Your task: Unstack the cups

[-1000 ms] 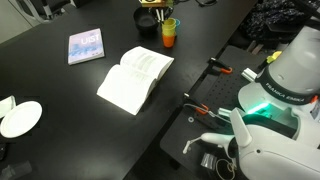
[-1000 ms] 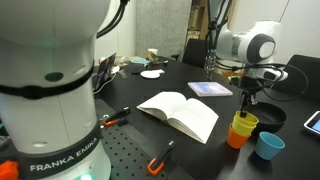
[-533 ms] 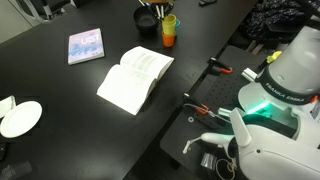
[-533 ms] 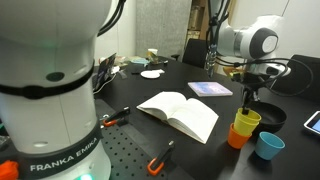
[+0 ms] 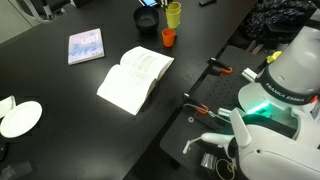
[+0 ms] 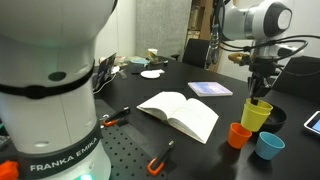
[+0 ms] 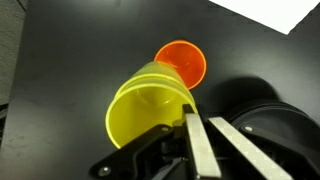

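My gripper (image 6: pixel 261 96) is shut on the rim of the yellow cup (image 6: pixel 257 115) and holds it in the air above the table. The yellow cup also shows in an exterior view (image 5: pixel 174 14) and fills the left of the wrist view (image 7: pixel 148 105), with my gripper (image 7: pixel 205 150) pinching its rim. The orange cup (image 6: pixel 239 135) stands upright on the black table just below and beside it; it shows in the other views too (image 5: pixel 168 37) (image 7: pixel 183 62). The light blue cup (image 6: pixel 268 146) stands alone next to the orange one.
An open book (image 5: pixel 135 78) lies mid-table and a small closed book (image 5: pixel 85 46) beyond it. A dark round bowl (image 7: pixel 265 110) sits right beside the cups (image 5: pixel 147 17). A white plate (image 5: pixel 20 118) lies at the far end. Orange-handled tools (image 6: pixel 163 156) lie near the robot base.
The yellow cup was nested in the orange cup; my gripper has lifted it up and out. The orange cup stays on the table.
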`<state>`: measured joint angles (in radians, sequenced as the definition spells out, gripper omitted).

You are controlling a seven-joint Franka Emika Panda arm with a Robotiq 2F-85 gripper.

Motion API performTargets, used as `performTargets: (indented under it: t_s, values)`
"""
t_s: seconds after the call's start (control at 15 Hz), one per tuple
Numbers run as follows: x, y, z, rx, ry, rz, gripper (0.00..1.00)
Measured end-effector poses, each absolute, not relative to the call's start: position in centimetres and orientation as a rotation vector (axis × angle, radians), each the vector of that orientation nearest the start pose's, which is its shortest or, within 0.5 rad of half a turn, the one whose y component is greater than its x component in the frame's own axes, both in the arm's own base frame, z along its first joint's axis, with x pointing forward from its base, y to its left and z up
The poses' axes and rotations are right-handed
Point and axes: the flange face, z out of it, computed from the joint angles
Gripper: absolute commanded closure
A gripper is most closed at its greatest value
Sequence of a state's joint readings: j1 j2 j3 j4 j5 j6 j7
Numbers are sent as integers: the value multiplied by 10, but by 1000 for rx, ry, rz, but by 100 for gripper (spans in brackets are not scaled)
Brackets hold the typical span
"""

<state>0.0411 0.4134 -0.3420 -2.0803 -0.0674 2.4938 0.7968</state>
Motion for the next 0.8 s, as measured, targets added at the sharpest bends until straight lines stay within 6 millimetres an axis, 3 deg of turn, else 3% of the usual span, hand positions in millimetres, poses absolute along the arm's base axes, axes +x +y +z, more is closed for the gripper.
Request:
performTargets:
  t_s: [0.27, 0.53, 0.8]
  values:
    - [545, -182, 249, -2875, 1687, -33, 98]
    - [519, -191, 225, -2821, 1786, 23, 98]
    - [495, -191, 200, -2715, 1919, -33, 98]
